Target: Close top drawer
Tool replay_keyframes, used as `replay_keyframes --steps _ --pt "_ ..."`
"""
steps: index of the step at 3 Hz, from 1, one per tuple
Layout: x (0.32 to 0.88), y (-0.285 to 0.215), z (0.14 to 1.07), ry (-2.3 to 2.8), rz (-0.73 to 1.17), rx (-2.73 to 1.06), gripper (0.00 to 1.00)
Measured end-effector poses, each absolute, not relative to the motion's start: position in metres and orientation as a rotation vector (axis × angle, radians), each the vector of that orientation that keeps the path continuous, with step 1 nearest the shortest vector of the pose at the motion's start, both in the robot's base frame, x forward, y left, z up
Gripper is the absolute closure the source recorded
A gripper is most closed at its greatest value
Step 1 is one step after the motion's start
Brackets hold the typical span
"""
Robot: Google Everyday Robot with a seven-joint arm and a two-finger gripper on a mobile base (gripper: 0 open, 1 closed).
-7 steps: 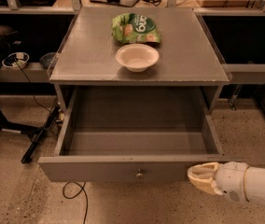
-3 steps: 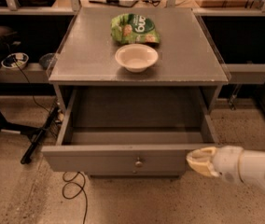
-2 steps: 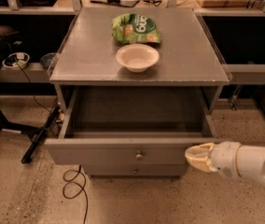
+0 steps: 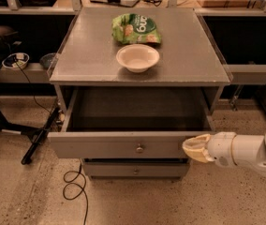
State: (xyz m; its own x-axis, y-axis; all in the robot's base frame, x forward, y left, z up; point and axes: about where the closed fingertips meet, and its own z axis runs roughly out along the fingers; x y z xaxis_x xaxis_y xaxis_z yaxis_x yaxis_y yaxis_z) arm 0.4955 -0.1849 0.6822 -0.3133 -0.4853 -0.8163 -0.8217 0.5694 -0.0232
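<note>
The top drawer (image 4: 105, 144) stands partly pulled out of the grey bench (image 4: 91, 55). Its deep box is empty, and its long flat front reaches from the fingers (image 4: 196, 149) far off to their left. The gripper (image 4: 189, 146) sits at the right end of that front, with its cream tip touching or just short of the wood. As far as I can make out from here, the fingers are pressed together with nothing between them.

The small round knob (image 4: 139, 148) is a little to their left, at the middle of the front. I judge the drawer to be a stiff, fairly heavy wooden box that slides rather than bends. It needs no grip, only a flat push. Pushing nearer the knob should keep it from skewing on its runners, which the push at the far corner may cause.

Below the fingers and to their left is a narrower lower drawer (image 4: 135, 170). Up on the bench top beyond them rest a white bowl (image 4: 137, 57) and a green bag (image 4: 135, 28).
</note>
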Motion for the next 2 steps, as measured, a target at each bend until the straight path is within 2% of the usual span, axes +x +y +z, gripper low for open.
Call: replay_keyframes --steps 2 --pt "0.519 -0.192 0.68 1.987 0.457 -0.987 1.0"
